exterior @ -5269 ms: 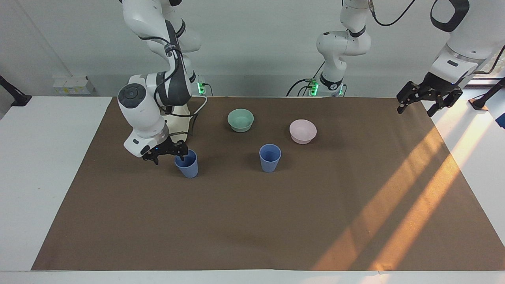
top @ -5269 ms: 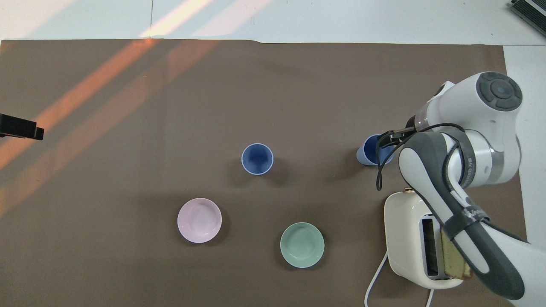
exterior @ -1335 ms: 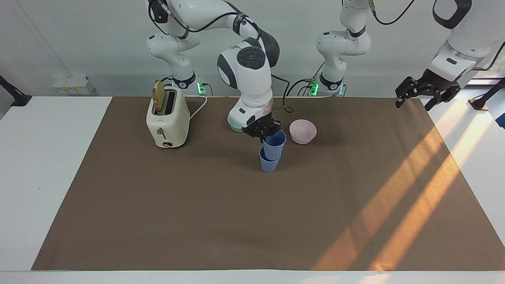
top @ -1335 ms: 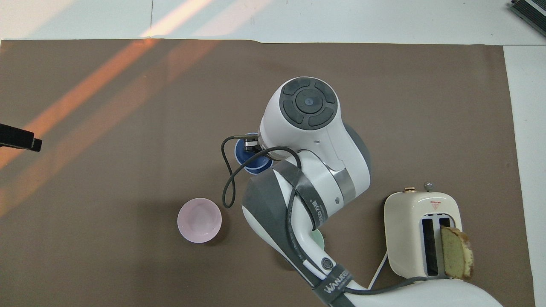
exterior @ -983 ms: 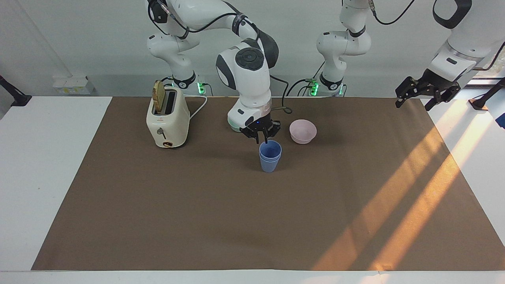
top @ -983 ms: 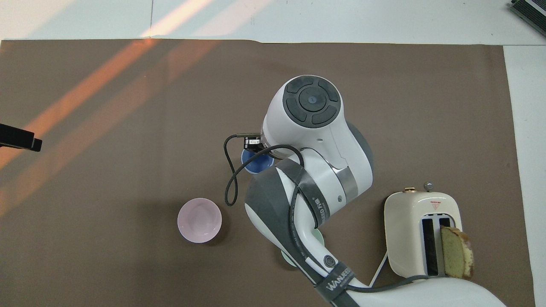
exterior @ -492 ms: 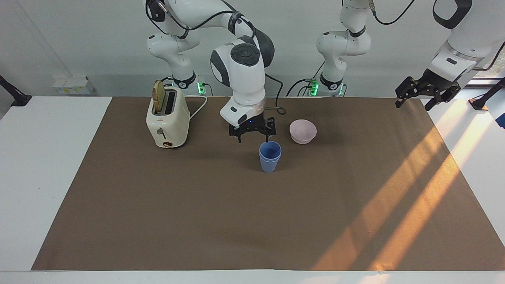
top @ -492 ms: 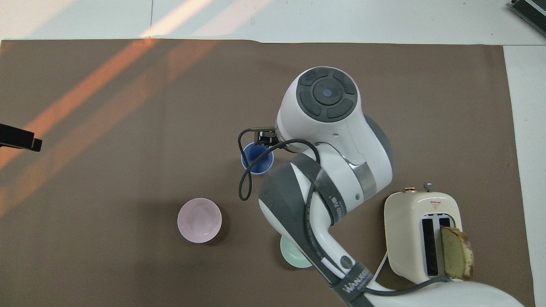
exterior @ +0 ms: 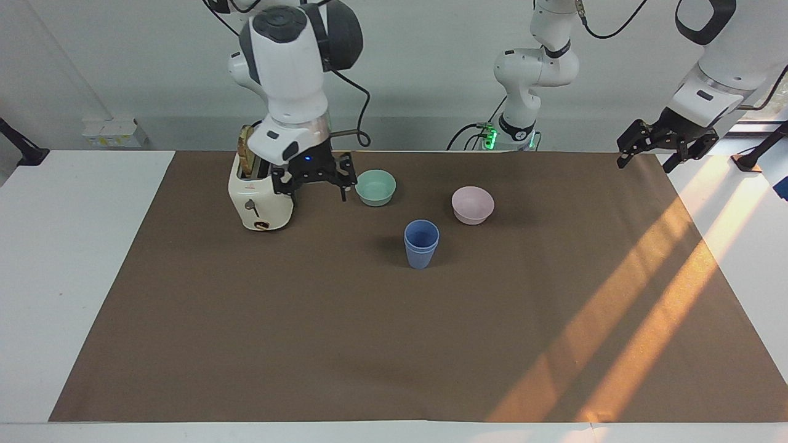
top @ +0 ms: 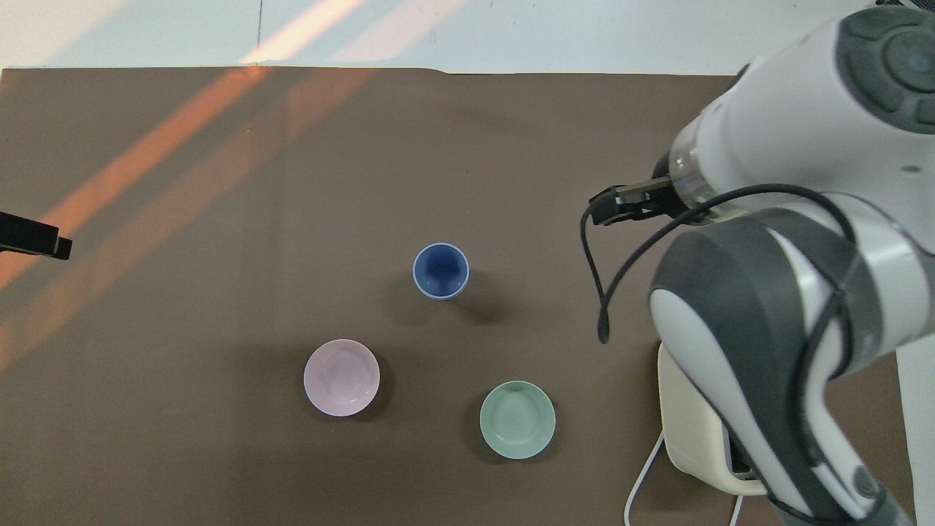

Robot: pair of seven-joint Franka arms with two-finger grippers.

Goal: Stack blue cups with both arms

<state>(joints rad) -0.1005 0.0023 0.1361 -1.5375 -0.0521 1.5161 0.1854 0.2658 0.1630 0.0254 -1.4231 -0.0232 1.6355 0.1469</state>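
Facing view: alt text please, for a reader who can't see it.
Two blue cups stand nested on a brown mat, nearer the robots a green bowl and a pink bowl. The right pincer hangs open beside a toaster; the left pincer waits open over the mat's edge.

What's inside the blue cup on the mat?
Another blue cup sits nested inside the outer blue cup; only its rim band shows. The inner one looks empty; its lower part is hidden.
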